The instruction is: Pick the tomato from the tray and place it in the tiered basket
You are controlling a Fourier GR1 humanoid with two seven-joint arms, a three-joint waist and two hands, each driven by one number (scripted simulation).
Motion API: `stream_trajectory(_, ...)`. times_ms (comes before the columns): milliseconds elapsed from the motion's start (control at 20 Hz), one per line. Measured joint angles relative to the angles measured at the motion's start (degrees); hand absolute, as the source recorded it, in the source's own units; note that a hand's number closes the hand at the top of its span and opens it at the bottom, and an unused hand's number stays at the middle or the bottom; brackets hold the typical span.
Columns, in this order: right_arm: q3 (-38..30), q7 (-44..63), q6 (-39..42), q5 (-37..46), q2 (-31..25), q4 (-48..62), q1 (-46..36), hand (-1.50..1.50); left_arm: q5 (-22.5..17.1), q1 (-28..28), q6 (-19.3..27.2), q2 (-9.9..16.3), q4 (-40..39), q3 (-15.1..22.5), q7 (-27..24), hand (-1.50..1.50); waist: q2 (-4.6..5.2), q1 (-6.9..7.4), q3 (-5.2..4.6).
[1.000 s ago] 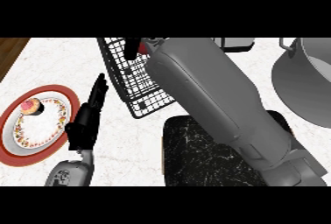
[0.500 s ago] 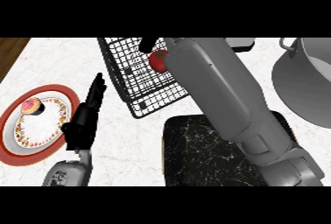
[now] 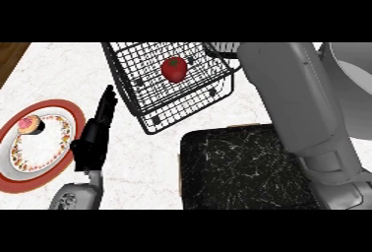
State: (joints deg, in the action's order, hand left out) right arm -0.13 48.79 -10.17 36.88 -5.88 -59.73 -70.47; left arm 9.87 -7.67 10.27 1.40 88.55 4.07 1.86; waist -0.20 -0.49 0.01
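Observation:
A red tomato lies inside the black wire tiered basket at the top middle of the counter, with nothing touching it. The black marbled tray sits below the basket and holds nothing that I can see. My right forearm runs up the right side, passing over the tray's right edge, and its hand is out of sight past the top. My left hand rests open on the counter left of the basket, fingers straight and pointing up.
A red-rimmed plate with a small pink pastry sits at the far left, close to my left hand. A grey pot stands at the right edge. A wooden strip shows at the top left.
My right forearm has swung to the right, off the basket. The tomato, first hidden, now shows lying in the basket. The left hand has stayed still.

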Motion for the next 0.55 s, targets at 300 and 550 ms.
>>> stream_trajectory(300,-6.9,0.3,3.0,-7.0,-6.4,-13.6,10.9,-1.5,-0.8,1.5,-0.2,0.5,0.9,-1.1,-0.6,0.0,-0.38,-1.29,0.06)
stream_trajectory(550,-12.9,-3.3,9.6,-15.5,-12.1,-26.3,25.0,-1.5,-0.3,2.4,0.2,0.4,1.2,-0.9,-1.1,0.0,-0.42,-1.94,0.09)
